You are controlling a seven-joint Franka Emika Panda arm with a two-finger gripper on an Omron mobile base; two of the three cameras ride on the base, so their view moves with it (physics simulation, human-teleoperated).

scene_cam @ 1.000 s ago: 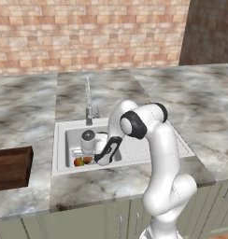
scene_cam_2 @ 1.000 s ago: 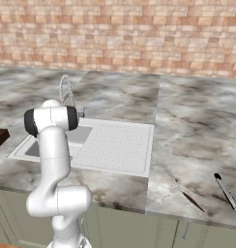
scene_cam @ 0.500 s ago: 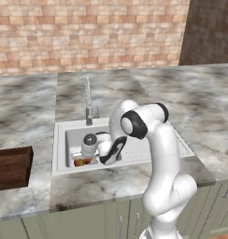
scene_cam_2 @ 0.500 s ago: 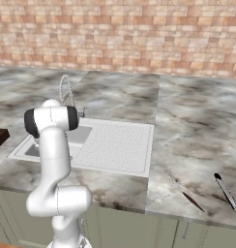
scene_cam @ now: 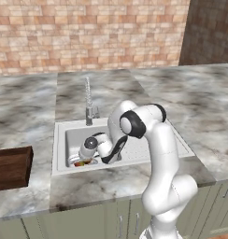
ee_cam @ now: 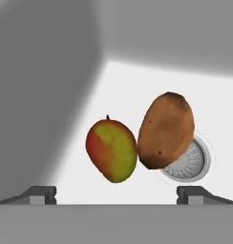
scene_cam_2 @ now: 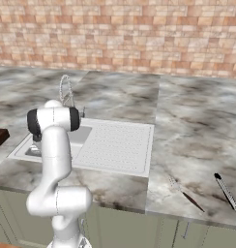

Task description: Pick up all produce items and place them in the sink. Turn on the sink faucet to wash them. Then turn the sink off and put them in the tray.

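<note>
Over the last second the hand has sunk a little lower into the basin and drifted toward its front left corner, while the fruit, the tap and the tray have kept their places.

The two produce items lie on the floor of the sink, close to its front left corner. The hand view looks straight at them: a red-and-green mango and a brown potato side by side and touching, the potato lying partly over the round drain. In the left base view a bit of red and yellow-green shows just beneath the wrist.

The gripper hangs above the pair with its two fingertips spread wide, one at each side of the lower edge of the hand view, and nothing between them. It touches neither fruit.

Behind the basin, at its back edge, stands the tall chrome tap; no water can be seen coming from it. The dotted draining board lies to the right of the basin. The dark wooden tray sits on the counter well to the left of the sink, and nothing can be seen in the part that shows.

As for progress, both items are already in the sink, so the first part looks done. Whether the washing is over cannot be told from here. With the open hand poised over the fruit and the tap dry, lifting them across to the tray seems to be what is left.
</note>
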